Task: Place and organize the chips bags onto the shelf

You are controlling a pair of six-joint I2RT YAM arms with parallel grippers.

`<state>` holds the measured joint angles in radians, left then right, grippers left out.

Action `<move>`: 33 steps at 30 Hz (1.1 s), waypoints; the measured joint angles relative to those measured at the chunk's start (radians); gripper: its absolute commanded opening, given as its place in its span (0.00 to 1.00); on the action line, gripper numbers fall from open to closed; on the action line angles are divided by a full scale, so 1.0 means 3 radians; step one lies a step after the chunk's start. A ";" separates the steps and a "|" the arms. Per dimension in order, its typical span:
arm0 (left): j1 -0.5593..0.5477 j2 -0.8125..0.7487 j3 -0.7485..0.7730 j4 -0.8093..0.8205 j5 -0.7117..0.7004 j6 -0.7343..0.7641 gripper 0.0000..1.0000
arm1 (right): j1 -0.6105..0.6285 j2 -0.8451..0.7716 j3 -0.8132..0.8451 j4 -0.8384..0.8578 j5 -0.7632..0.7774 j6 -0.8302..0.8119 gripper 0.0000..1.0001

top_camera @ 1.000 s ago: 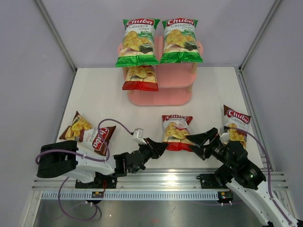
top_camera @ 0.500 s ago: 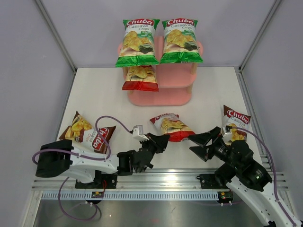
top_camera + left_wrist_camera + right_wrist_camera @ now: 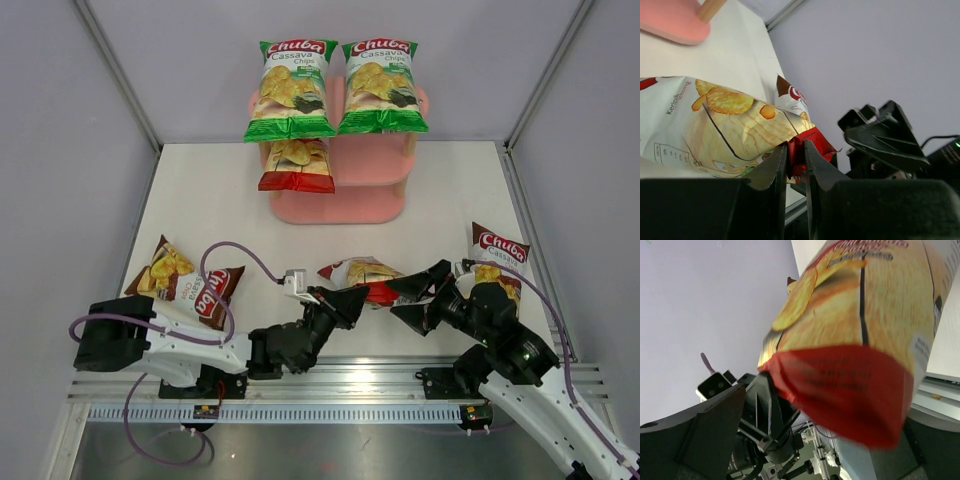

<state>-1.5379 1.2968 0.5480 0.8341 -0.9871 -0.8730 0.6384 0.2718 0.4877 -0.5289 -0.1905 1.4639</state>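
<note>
My left gripper [image 3: 348, 300] is shut on the red bottom seam of a red chips bag [image 3: 362, 272] and holds it tilted above the table. In the left wrist view the jaws [image 3: 796, 150] pinch that seam of the bag [image 3: 725, 125]. My right gripper [image 3: 412, 297] is open, its fingers just right of the bag's end. The bag [image 3: 850, 340] fills the right wrist view between the spread fingers [image 3: 715, 430]. The pink shelf [image 3: 345, 207] stands at the back. It holds two green bags [image 3: 291, 88] [image 3: 383, 85] on top and a red bag [image 3: 297, 165] on the middle tier.
One dark brown bag [image 3: 190, 282] lies on the table at the left, by the left arm. Another dark brown bag [image 3: 497, 262] lies at the right, close behind the right arm. Grey walls enclose the table on three sides.
My left gripper has lifted and turned the red bag off the table and moved it right. My right gripper has moved left, closing in on the bag's end.
</note>
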 measured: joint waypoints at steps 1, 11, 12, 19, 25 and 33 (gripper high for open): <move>-0.0048 0.0000 0.0000 0.0097 -0.0020 0.0126 0.00 | 0.0000 0.0020 -0.0008 0.0041 -0.0018 0.0023 0.99; -0.0621 0.0443 0.0178 0.1242 -0.0215 0.2019 0.00 | 0.0000 0.0183 -0.0057 0.0252 -0.0122 0.0172 0.99; -0.0679 0.0529 0.0234 0.1283 -0.0223 0.2219 0.00 | 0.0000 0.0184 -0.0058 0.0251 -0.0123 0.0175 0.99; -0.0855 0.0833 0.0445 0.1397 -0.0239 0.2855 0.00 | 0.0000 0.0239 -0.0103 0.0303 -0.0205 0.0205 0.91; -0.0860 0.0856 0.0467 0.1461 -0.0245 0.2909 0.00 | 0.0000 0.0154 -0.0109 0.0305 -0.0183 0.0167 0.57; -0.0868 0.0862 0.0456 0.1494 -0.0290 0.2707 0.22 | 0.0000 0.0092 -0.0132 0.0482 -0.0095 -0.0074 0.33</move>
<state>-1.7985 1.5555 0.6849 1.2823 -1.0740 -0.0608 0.6384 0.2993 0.4480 -0.3843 -0.2192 1.4418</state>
